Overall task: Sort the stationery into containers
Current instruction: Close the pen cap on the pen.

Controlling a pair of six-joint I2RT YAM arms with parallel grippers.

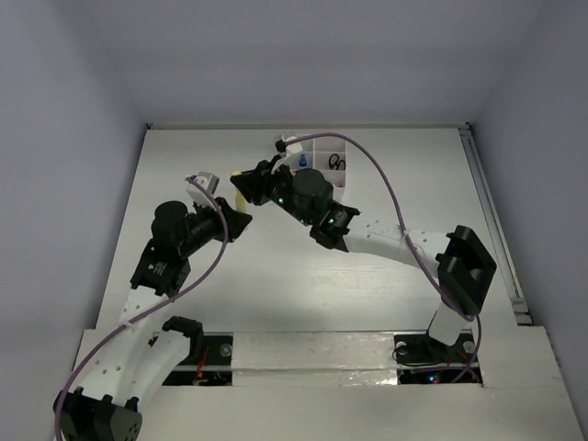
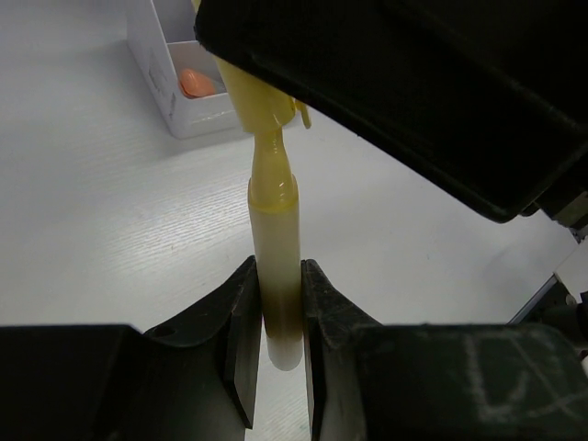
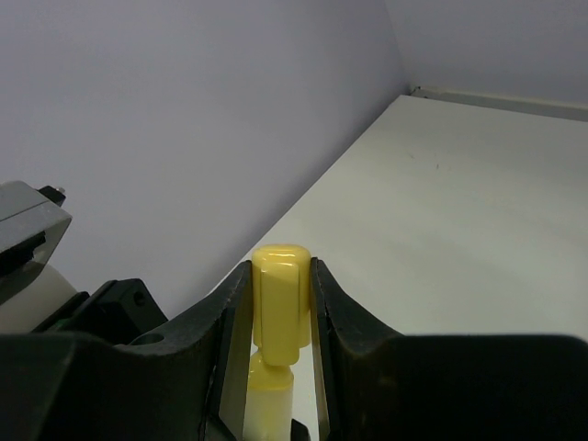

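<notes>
Yellow-capped pen (image 2: 274, 230) runs lengthwise between claws: left claw (image 2: 278, 289) clamps barrel, right claw (image 3: 280, 276) clamps cap.

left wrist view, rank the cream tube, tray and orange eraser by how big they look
1. cream tube and white organiser tray: look alike, unranked; the tube is nearest, the tray cropped
2. orange eraser: smallest

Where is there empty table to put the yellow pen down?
Bare table lies right of the tray, toward the side rail, and mid-table between left arm and right arm. Crowded: left of the tray, where left gripper and right gripper clamp the yellow pen.
</notes>
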